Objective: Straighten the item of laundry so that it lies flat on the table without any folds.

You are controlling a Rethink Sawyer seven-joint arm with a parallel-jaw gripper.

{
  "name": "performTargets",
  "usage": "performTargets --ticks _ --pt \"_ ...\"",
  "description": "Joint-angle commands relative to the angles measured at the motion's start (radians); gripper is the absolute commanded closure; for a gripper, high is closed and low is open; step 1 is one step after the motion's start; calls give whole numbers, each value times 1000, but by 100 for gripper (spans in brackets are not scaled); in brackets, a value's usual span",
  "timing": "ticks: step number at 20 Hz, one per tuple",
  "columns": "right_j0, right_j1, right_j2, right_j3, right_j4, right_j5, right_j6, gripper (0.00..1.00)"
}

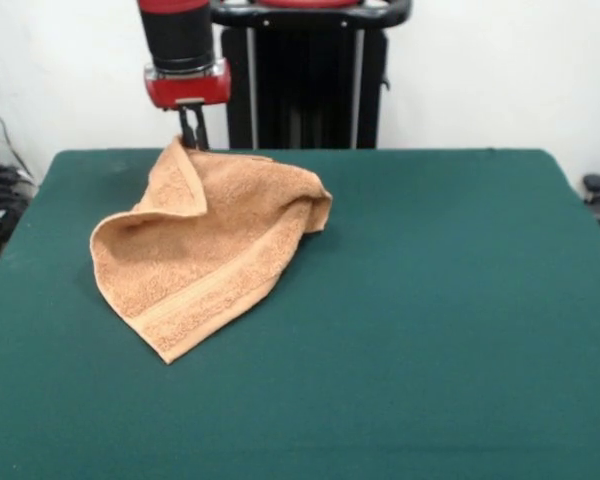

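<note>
Robot lab, green felt table (pixel 430 300), black pedestal (pixel 305 85), plain white wall (pixel 500 70)

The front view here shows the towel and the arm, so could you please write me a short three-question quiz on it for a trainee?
1. True or false: the towel already lies fully flat on the table.
2. Which part of the towel is raised off the table? A) the corner nearest the camera B) the far corner under the gripper C) none of it
3. Fill in: the woven border band that shows runs along the towel's ____ edge, toward the camera.

Key
1. False: it is folded over itself, with one corner pulled up.
2. B: the jaws are closed on that peak.
3. Near: the band sits just inside the edge leading to the nearest corner.
</note>
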Motion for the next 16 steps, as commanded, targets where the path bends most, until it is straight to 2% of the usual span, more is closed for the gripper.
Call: performTargets --ticks 1,6,16 --pt "-60 21 162 -42 -42 178 -182 100" --pt "-118 2 198 -40 -61 234 -220 100" --pt "-149 -16 180 14 -143 223 -162 100"
